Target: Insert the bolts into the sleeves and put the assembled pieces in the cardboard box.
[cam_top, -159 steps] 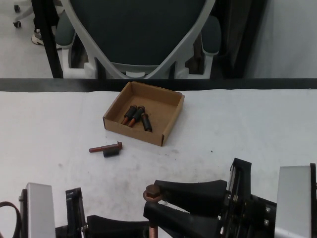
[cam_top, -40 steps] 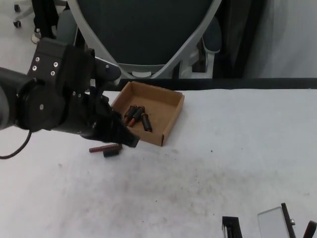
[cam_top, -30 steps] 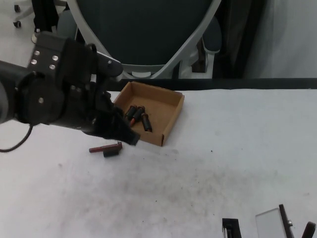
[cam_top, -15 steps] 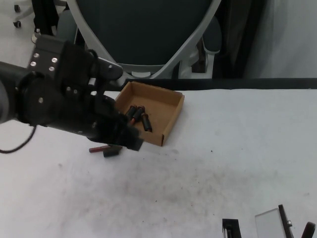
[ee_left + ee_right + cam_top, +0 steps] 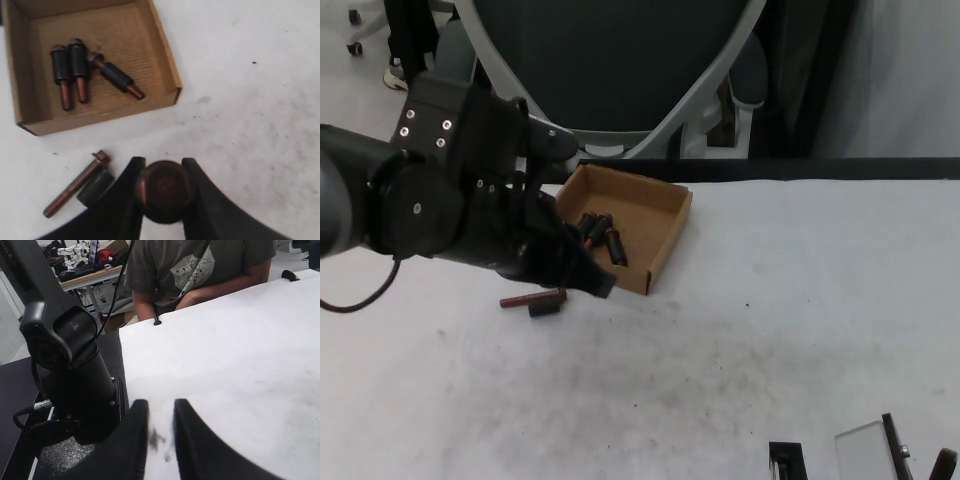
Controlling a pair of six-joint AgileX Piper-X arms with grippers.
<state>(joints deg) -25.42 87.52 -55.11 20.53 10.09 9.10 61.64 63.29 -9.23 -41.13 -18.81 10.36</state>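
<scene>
now bolt [image 5: 164, 190] head clamped between left fingers [image 5: 119, 212], near loose sleeve [image 5: 95, 186]; right fingers [image 5: 132, 440] slightly apart.

No lettering, number, label or sign can be read on anything in these views, except a few letters on the black post in the right wrist view.
</scene>
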